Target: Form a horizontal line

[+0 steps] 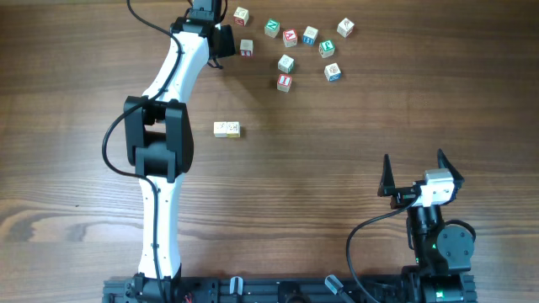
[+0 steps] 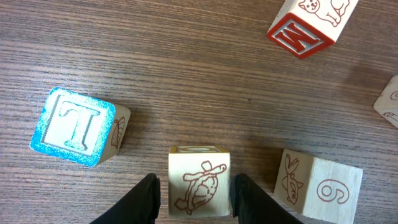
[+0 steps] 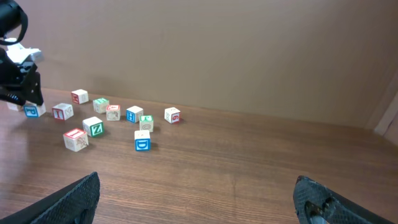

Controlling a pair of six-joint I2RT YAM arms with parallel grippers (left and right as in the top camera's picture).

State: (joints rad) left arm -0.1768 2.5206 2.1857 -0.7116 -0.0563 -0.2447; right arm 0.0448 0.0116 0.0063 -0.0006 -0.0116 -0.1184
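Holds left gripper (image 2: pixel 197 180) parted astride a turtle cube (image 2: pixel 199 190), unclamped; parks right gripper (image 1: pixel 414 174) wide. Has only a seeming two-cube row (image 1: pixel 226 129) laid; needs scattered cubes (image 1: pixel 286 63) added.

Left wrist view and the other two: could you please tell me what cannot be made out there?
Left wrist view: the cube at the right edge is cut off by the frame, letter unseen.
Left wrist view: the turtle cube's top face is too foreshortened to read.
Overhead: the pale cubes mid-table are too small to read.
Right wrist view: the leftmost cube is partly hidden by the left arm.
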